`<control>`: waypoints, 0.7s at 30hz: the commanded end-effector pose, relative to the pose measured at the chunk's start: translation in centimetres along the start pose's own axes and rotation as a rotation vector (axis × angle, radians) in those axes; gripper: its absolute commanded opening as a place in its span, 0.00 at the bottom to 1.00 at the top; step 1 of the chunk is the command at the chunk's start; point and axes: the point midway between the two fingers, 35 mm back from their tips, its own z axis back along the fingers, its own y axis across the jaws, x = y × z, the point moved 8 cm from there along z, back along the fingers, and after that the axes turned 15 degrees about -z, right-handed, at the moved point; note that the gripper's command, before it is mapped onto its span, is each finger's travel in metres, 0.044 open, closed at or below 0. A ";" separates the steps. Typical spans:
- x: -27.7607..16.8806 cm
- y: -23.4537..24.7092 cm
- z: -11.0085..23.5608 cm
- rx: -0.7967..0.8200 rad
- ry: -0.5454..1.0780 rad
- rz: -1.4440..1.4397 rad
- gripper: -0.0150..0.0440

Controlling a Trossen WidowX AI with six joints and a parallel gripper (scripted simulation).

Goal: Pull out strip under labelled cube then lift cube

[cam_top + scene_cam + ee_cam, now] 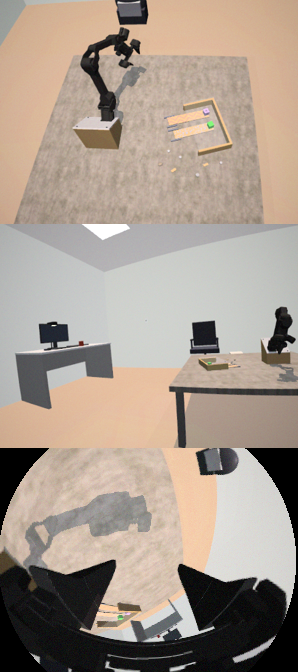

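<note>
The black six-joint arm (98, 76) stands on a tan wooden box pedestal with a white top (80, 125) near the left-middle of the grey mottled table top (152, 190). The arm is bent over toward the table's far edge, and its black parallel-jaw gripper (130, 56) hangs in the air above that far part of the table, well apart from the task's things. The jaws stand wide open with nothing between them; in the wrist view the 2 dark fingertips frame the table, the arm's own shadow and, farther off, the fence with the strips and green cube, and a grey desk.

To the right of the pedestal sits a tan wooden U-shaped fence (222, 120), open toward the arm. Inside it lie 2 orange patterned strips side by side: the far zigzag-patterned strip (186, 117) and the near dotted strip (192, 130). A small purple cube with a dark mark on its top face (206, 111) rests on the fence end of the zigzag strip. A small plain green cube (210, 124) rests on the fence end of the dotted strip. Both cubes sit close to the fence's back wall.

Small white balls (180, 156) and tan bits (173, 169) are scattered on the table in front of the fence.
</note>
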 end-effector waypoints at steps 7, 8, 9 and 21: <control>-10.4 -1.1 -6.2 -0.063 0.184 -0.511 0.93; -11.7 -1.1 -6.6 -0.078 0.194 -0.576 0.93; -13.1 -1.2 -7.0 -0.096 0.203 -0.648 0.93; -30.3 2.5 -5.3 -0.389 0.194 -1.500 0.93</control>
